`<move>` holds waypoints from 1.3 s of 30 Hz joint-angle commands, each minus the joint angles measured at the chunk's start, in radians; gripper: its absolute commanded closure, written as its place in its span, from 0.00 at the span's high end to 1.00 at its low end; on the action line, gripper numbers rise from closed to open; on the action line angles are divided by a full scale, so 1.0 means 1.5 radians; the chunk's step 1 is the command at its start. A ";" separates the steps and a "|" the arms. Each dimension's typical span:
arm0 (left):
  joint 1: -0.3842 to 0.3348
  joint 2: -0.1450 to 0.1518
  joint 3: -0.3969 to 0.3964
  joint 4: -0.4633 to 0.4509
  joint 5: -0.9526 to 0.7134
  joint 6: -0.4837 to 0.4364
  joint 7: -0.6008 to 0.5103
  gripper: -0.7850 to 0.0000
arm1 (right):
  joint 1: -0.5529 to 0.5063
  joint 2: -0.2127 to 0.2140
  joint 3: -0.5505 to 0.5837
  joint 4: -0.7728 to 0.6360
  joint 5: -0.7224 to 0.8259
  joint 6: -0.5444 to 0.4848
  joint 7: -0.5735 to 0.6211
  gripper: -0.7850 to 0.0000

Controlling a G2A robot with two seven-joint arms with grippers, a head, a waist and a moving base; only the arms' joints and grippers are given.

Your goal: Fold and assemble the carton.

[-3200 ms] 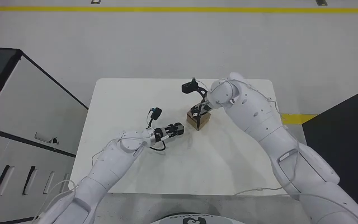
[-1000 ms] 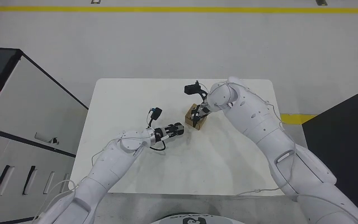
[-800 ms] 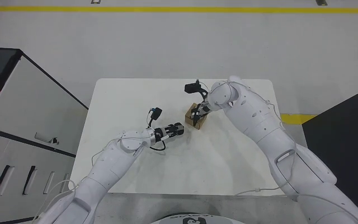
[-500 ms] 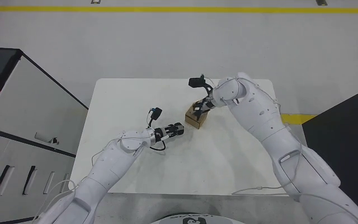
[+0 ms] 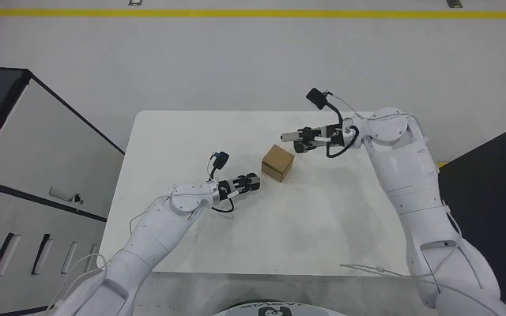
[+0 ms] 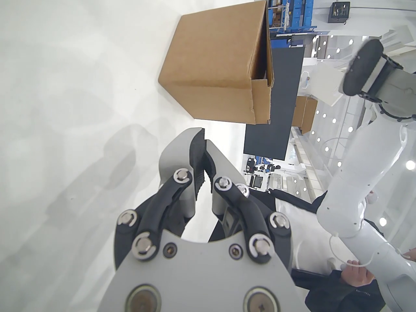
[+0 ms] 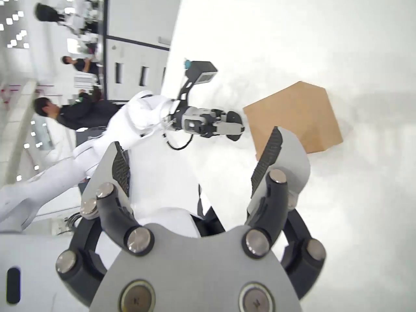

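Carton (image 5: 278,163) near middle of white table (image 5: 182,142), resting on one face, plain brown cardboard, already box-shaped. Lies between the two end effectors, touching neither.

Left end effector (image 5: 253,182) just beside carton's corner on robot's side, low over table, tips aimed at carton. Narrow strip of bare table between tips and cardboard, clearest from left wrist. Fingers (image 6: 196,150) pressed together along their pads, nothing pinched between them.

Right end effector (image 5: 292,138) at carton's far corner, toward robot's right, near but clearly apart from it. Fingers (image 7: 272,150) spread wide, nothing held. From right wrist: carton (image 7: 292,115) just past one fingertip, left end effector close against its opposite edge.

From left wrist: carton (image 6: 214,63) with folded side walls and creased corner facing tips. Flap along upper edge slightly ajar, dark slit behind it. From above, top face flat and closed-looking.

Count:
- one carton
- two end effectors, one closed and one open
- one table
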 commanded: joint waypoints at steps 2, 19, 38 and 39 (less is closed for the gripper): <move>0.000 0.000 0.000 0.000 0.000 0.000 0.000 0.00 | 0.002 -0.001 -0.002 0.001 -0.011 0.001 -0.006 1.00; 0.000 0.000 0.000 0.000 0.000 0.000 0.000 0.00 | -0.190 0.042 0.223 -0.077 0.258 -0.048 0.047 1.00; 0.000 0.000 0.000 0.000 0.000 0.000 0.000 0.47 | -0.312 0.063 0.336 -0.110 0.409 -0.041 0.053 1.00; 0.000 0.000 0.000 0.000 0.000 0.000 0.000 0.47 | -0.312 0.063 0.336 -0.110 0.409 -0.041 0.053 1.00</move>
